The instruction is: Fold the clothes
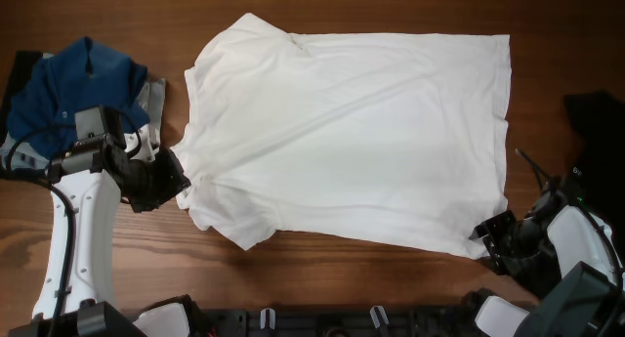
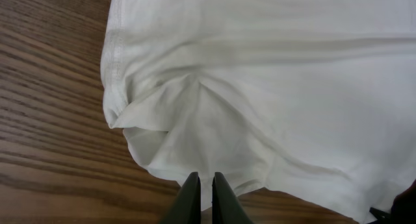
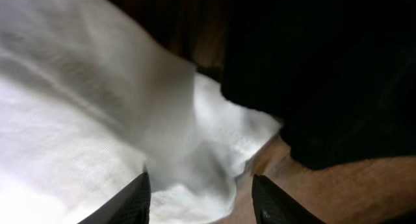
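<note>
Stands as a brown wood-grain table (image 1: 322, 278). Carries a large white shirt (image 1: 352, 132) spread nearly flat across the middle, sleeves toward the left, straight hem toward the right, with long creases and a bunched sleeve at the near left. Holds a crumpled blue garment (image 1: 83, 78) at the far left, near the shirt. Bears a black garment (image 1: 596, 117) at the right edge, touching the hem's near corner.

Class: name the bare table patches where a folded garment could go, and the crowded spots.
Free: table between white shirt hem and black garment; strip above the shirt. Crowded: blue garment and left gripper beside the sleeve.
</note>
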Robot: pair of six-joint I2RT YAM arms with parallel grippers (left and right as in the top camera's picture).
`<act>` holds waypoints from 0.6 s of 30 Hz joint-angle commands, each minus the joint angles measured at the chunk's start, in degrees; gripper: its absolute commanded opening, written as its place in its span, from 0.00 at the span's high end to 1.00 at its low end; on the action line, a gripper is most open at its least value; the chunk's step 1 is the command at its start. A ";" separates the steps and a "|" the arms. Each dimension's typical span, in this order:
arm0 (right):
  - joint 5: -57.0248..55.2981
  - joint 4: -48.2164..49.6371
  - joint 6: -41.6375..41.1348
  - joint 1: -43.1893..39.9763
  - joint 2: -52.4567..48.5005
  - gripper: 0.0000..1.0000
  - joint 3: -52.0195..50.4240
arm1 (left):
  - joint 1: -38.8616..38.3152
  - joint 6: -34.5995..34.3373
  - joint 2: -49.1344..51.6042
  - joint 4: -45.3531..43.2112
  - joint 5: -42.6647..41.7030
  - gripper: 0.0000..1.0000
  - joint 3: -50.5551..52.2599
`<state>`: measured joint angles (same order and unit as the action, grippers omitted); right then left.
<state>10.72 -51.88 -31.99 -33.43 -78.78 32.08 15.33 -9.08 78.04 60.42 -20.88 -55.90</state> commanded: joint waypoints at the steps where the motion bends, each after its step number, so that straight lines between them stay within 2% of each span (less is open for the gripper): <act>1: 0.79 1.42 -1.99 -0.20 0.26 0.59 -1.49 | 0.22 -0.33 -0.68 0.02 0.33 0.91 -0.70; 4: 0.79 1.90 -2.45 -0.20 0.26 0.82 -1.57 | 0.22 -0.31 -0.68 0.02 0.33 0.90 -0.70; 5: 1.46 1.92 -1.14 -0.20 0.26 0.96 -1.55 | 0.22 -0.31 -0.68 0.04 0.35 0.90 -0.70; 13: 8.76 -3.98 7.80 -0.17 0.96 0.96 5.29 | 0.22 -0.31 -0.68 0.04 0.33 0.89 -0.70; 18: 8.87 -6.82 9.57 -0.17 1.05 0.96 9.64 | -1.27 -0.33 -0.66 1.18 0.31 0.88 -0.57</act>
<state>17.15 -57.82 -25.61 -33.47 -78.67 38.22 15.25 -9.10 78.04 60.84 -20.88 -55.90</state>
